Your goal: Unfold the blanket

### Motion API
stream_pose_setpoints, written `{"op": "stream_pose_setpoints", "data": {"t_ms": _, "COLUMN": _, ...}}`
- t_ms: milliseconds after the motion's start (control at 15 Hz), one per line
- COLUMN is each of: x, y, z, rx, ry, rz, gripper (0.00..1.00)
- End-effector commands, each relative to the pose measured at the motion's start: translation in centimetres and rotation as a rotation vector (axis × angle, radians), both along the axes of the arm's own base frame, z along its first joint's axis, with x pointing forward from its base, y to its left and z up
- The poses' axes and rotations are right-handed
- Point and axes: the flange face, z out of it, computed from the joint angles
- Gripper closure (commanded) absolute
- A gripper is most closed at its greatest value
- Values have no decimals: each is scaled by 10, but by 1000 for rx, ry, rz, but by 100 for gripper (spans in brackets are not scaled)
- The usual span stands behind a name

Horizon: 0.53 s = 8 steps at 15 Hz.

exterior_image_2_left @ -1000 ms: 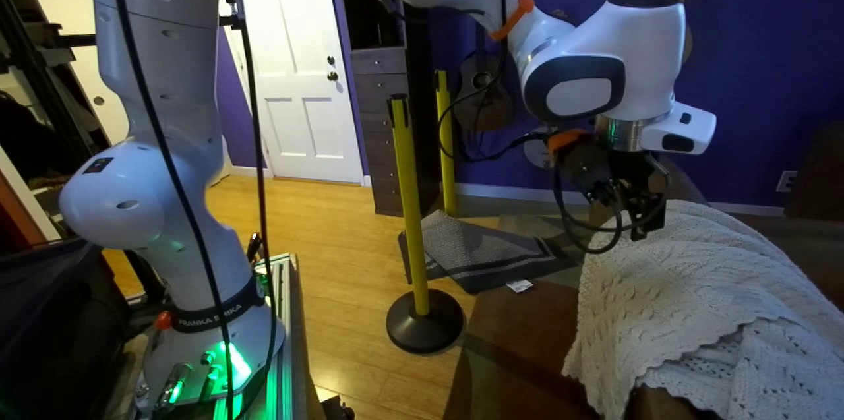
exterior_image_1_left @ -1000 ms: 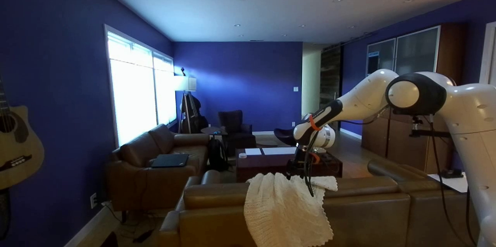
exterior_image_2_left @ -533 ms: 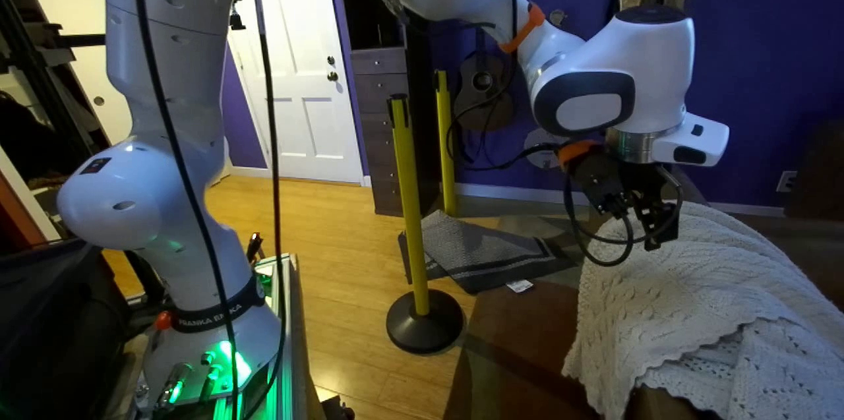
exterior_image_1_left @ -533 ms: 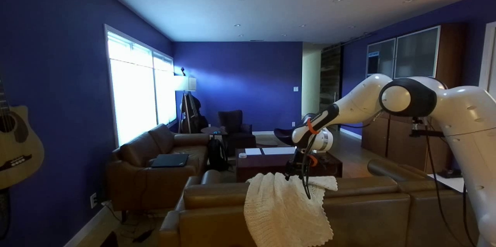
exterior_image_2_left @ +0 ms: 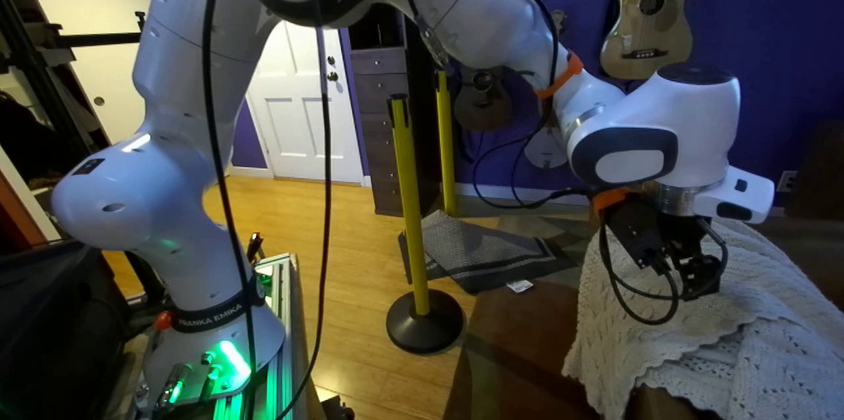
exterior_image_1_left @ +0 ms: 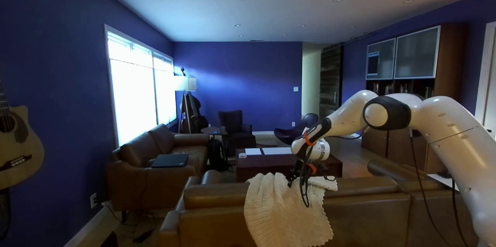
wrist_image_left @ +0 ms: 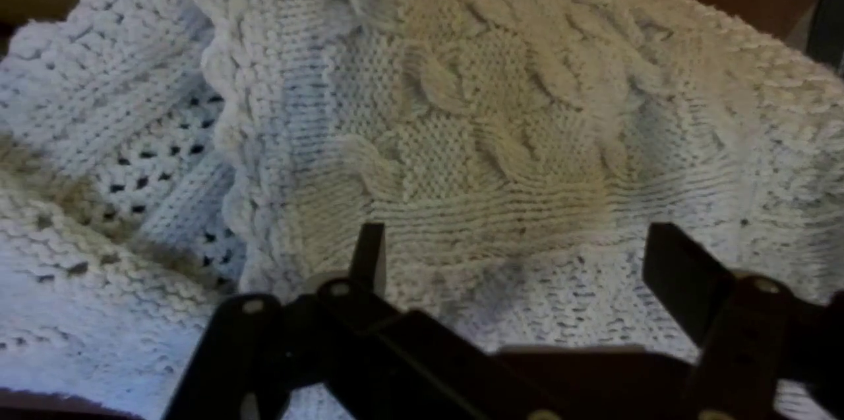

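The blanket, a cream knitted cloth, hangs rumpled over the back of the brown sofa in both exterior views [exterior_image_1_left: 286, 216] [exterior_image_2_left: 633, 328]. It fills most of the wrist view [wrist_image_left: 448, 156], where one scalloped edge lies folded over a lower layer at the left. My gripper [wrist_image_left: 517, 242] is open, its two fingers wide apart with blanket below and between them. In both exterior views the gripper [exterior_image_1_left: 291, 182] [exterior_image_2_left: 702, 288] is pointing down over the top part of the blanket. I cannot tell whether the fingertips touch the cloth. Nothing is held between them.
The brown sofa [exterior_image_1_left: 368, 210] stands under the blanket. A coffee table [exterior_image_1_left: 254, 167] is beyond it, and another sofa holds a dark laptop [exterior_image_1_left: 170, 160]. Yellow posts [exterior_image_2_left: 412, 222] and a grey mat [exterior_image_2_left: 488, 252] are on the robot's side. Black cables [exterior_image_2_left: 633, 301] hang by the gripper.
The arm has reached out and lowered, bringing the gripper down closer to the blanket; it has moved right and down in an exterior view. The blanket looks unmoved.
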Motion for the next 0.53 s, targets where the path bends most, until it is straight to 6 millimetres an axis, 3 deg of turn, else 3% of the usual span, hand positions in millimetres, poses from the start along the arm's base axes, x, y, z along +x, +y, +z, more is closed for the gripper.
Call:
{"op": "stream_pose_setpoints", "data": {"t_ms": 0, "x": 9, "y": -22, "z": -12, "rx": -35, "ry": 30, "rz": -8, "gripper": 0}}
{"op": "stream_pose_setpoints", "data": {"t_ms": 467, "x": 14, "y": -40, "z": -25, "rx": -63, "ry": 64, "rz": -9, "gripper": 0}}
